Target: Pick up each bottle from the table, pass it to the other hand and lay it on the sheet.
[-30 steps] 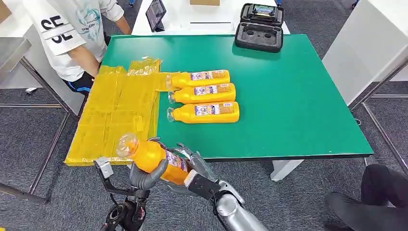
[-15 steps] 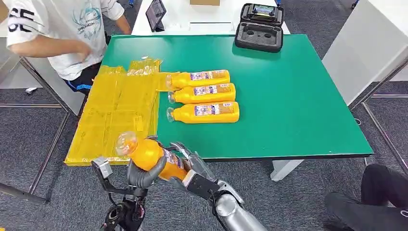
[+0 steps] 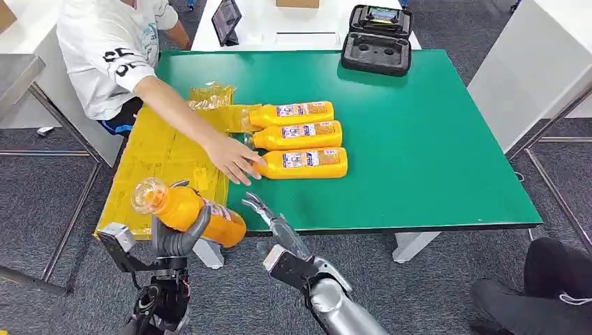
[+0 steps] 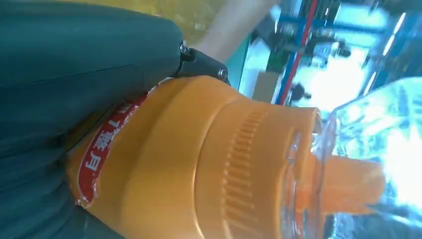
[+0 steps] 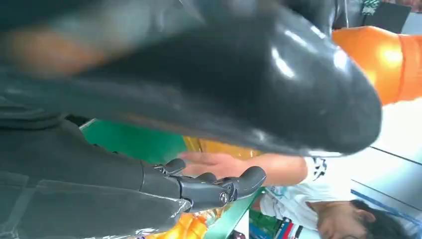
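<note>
One ridged orange plastic bottle (image 3: 187, 210) sits gripped in the left robot hand (image 3: 176, 237); the right robot hand (image 3: 278, 228) is spread empty.

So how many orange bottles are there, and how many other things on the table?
Orange bottles: 4, with 3 lying on the green table at and 1 in the left hand at
Yellow sheet: 1
Black case: 1
Total: 6

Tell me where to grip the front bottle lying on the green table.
Grip the front bottle across its labelled mid-body, from above. It lies flat, cap pointing toward the yellow sheet, its far side against the next bottle. Wait: a person's hand covers its cap end.
</note>
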You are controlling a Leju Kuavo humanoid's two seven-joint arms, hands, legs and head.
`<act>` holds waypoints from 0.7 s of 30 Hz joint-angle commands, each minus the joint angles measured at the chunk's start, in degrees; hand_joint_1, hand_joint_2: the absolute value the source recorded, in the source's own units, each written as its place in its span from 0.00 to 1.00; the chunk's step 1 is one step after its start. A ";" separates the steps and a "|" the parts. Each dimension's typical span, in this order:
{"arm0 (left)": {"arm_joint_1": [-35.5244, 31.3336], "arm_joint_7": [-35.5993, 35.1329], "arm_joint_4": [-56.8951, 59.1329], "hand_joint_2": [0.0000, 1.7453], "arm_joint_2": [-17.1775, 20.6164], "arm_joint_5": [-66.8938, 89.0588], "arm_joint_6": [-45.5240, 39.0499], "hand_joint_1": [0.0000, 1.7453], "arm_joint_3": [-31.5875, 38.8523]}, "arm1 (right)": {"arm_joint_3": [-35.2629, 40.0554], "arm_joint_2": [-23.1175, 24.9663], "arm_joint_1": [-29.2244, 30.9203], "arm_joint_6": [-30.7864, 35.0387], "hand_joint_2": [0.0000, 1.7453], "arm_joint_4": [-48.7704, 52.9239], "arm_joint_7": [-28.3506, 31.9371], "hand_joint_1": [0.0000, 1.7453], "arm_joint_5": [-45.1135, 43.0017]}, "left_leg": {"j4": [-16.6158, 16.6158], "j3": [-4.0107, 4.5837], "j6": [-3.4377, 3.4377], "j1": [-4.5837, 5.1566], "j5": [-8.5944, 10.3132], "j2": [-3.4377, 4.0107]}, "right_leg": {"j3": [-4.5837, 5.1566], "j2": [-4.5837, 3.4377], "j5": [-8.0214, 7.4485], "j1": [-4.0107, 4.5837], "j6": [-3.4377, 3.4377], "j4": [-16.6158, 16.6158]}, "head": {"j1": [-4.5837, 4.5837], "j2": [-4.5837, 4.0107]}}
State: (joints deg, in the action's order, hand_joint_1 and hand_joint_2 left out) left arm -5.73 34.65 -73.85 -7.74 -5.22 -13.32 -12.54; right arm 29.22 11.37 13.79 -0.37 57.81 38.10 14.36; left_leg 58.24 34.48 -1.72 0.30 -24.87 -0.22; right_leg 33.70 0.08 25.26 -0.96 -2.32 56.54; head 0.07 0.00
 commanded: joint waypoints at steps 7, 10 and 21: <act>-16.38 -2.33 5.69 1.00 9.31 22.15 -13.57 1.00 5.86 | 4.48 -2.33 0.05 -1.56 0.00 5.41 -0.23 0.00 -3.07 | 0.03 -0.06 0.14 -0.17 0.03 -0.11 | -0.10 0.12 0.01 0.18 0.11 0.00 | 0.00 0.00; -22.05 -7.08 11.63 1.00 12.76 32.06 -12.65 1.00 3.56 | 3.79 -2.70 -0.75 -1.74 0.00 7.04 -0.28 0.00 -3.99 | 0.00 -0.06 0.13 -0.13 0.10 -0.15 | -0.10 0.17 0.01 0.14 0.10 0.01 | 0.00 0.00; -32.19 -15.88 24.46 1.00 19.34 52.39 -6.87 1.00 -5.11 | 2.49 -1.78 -0.74 -3.39 0.00 5.42 0.00 0.00 -5.27 | 0.03 -0.02 0.13 -0.14 0.11 -0.13 | -0.02 0.15 -0.09 0.15 0.23 0.03 | -0.02 0.00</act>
State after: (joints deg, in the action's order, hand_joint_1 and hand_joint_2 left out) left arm -26.24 23.45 -65.04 4.61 37.17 -25.35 -8.90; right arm 31.82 10.49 12.31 -2.56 64.67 38.01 9.99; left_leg 58.24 34.50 -1.66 0.24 -24.77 -0.22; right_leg 33.78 0.09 25.15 -0.89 -2.15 56.58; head 0.04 0.00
